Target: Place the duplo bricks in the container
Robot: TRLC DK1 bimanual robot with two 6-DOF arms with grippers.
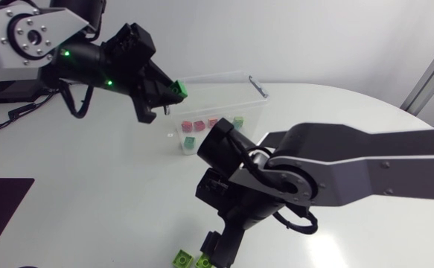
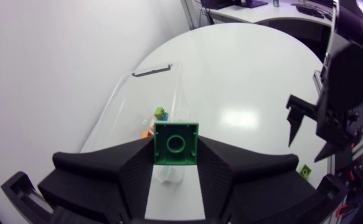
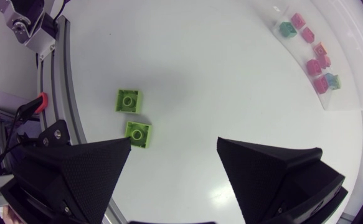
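Grasping a dark green duplo brick (image 2: 176, 149) in the clenched left end effector (image 2: 176, 142), with the clear container (image 2: 131, 102) just ahead and below, pink and green bricks (image 3: 313, 65) inside. Released on the right end effector (image 3: 174, 143), with two lime bricks (image 3: 128, 100) just ahead on the white counter (image 3: 218, 74).

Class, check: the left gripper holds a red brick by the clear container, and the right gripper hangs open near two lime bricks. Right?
No: the brick in the left gripper is green, not red; the left wrist view shows it. The rest holds: clear container beside it, right gripper open near two lime bricks.
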